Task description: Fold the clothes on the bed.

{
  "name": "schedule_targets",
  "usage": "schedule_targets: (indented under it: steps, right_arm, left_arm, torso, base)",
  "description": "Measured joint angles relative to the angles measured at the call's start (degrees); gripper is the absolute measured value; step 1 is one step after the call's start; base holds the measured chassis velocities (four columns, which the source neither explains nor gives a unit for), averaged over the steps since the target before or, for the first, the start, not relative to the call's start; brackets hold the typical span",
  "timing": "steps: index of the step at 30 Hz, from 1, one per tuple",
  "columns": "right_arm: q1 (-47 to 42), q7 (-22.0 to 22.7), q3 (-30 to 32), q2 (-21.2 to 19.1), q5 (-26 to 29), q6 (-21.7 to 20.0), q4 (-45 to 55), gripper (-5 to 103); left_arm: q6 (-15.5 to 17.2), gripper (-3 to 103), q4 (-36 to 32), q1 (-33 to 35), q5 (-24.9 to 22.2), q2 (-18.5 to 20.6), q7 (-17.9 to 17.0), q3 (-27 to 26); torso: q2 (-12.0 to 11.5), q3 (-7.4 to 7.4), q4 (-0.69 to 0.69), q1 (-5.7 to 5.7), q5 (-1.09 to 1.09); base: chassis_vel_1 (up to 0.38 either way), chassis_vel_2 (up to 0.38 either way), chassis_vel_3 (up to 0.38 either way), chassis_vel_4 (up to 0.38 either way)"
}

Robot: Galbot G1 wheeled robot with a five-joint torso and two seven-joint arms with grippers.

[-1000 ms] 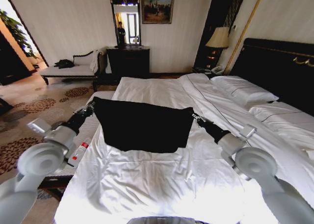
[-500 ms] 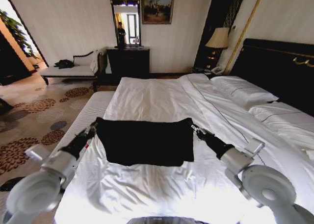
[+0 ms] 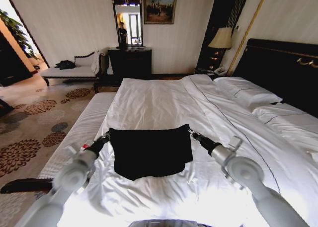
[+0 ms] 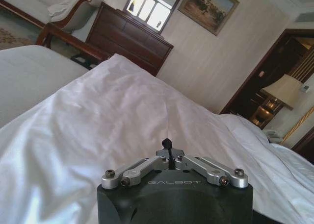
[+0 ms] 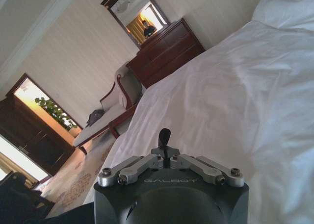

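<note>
T-shirt has been lowered toward the bed. Left claw and right claw are pinched shut on its far corners; long axis spans between them.

Dark dresser under a mirror, beside a white-cushioned chaise.

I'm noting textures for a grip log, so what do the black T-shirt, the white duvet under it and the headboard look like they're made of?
Black T-shirt: soft matte knit, probably cotton; it sags limply between the left gripper and right gripper.
White duvet: smooth woven cloth with slight sheen; fine creases catch light.
Headboard: dark, seemingly polished wood with gilt trim; exact material unclear.
</note>
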Motion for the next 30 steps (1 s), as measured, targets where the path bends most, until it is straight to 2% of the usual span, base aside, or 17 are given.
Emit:
schedule_targets:
  steps: [4, 5, 8, 12, 18, 21, 30]
  right_arm:
    - [9.39, -0.90, -6.68, 1.67, -1.32, 1.15, -10.20, 1]
    - [9.39, -0.90, -6.68, 1.67, -1.32, 1.15, -10.20, 1]
    - [14.92, -1.84, -11.35, 3.02, -3.22, 1.97, -17.45, 1]
    - [19.17, -2.81, -14.35, 4.67, -5.28, 2.69, -24.41, 1]
    - [23.77, -4.04, -15.65, 5.97, -7.34, 3.63, -32.71, 1]
    - [26.02, -4.54, -15.87, 6.84, -8.92, 4.81, -37.13, 1]
    - [28.25, -5.38, -16.15, 7.90, -10.62, 5.68, -40.53, 1]
  left_arm:
    - [-0.16, 0, 8.83, -9.91, 0.89, -2.96, 0.10, 7.85]
    - [-0.16, 0, 8.83, -9.91, 0.89, -2.96, 0.10, 7.85]
    - [-0.19, 0, 16.65, -16.07, 1.27, -5.44, 0.72, 11.59]
    - [-0.36, 0, 23.51, -19.74, 2.91, -7.51, 2.36, 12.95]
    - [-0.66, 0, 29.36, -22.95, 4.74, -10.30, 3.72, 13.19]
    - [-0.79, 0, 32.71, -26.24, 5.58, -11.83, 4.62, 14.76]
    - [-0.97, 0, 36.26, -29.86, 6.60, -13.19, 5.54, 18.19]
  torso:
    - [0.00, 0.01, 0.03, 0.01, 0.01]
    - [0.00, 0.01, 0.03, 0.01, 0.01]
    - [-0.01, 0.01, 0.01, 0.01, 0.00]
    - [-0.01, 0.00, 0.02, 0.01, 0.01]
    - [-0.01, 0.00, 0.04, 0.01, -0.01]
    - [-0.01, 0.00, 0.00, 0.01, 0.00]
    - [-0.01, -0.01, 0.03, -0.01, 0.00]
  base:
    - [0.000, 0.000, 0.000, 0.000]
    - [0.000, 0.000, 0.000, 0.000]
    - [0.000, 0.000, 0.000, 0.000]
    - [0.000, 0.000, 0.000, 0.000]
    - [0.000, 0.000, 0.000, 0.000]
    - [0.000, 0.000, 0.000, 0.000]
    - [0.000, 0.000, 0.000, 0.000]
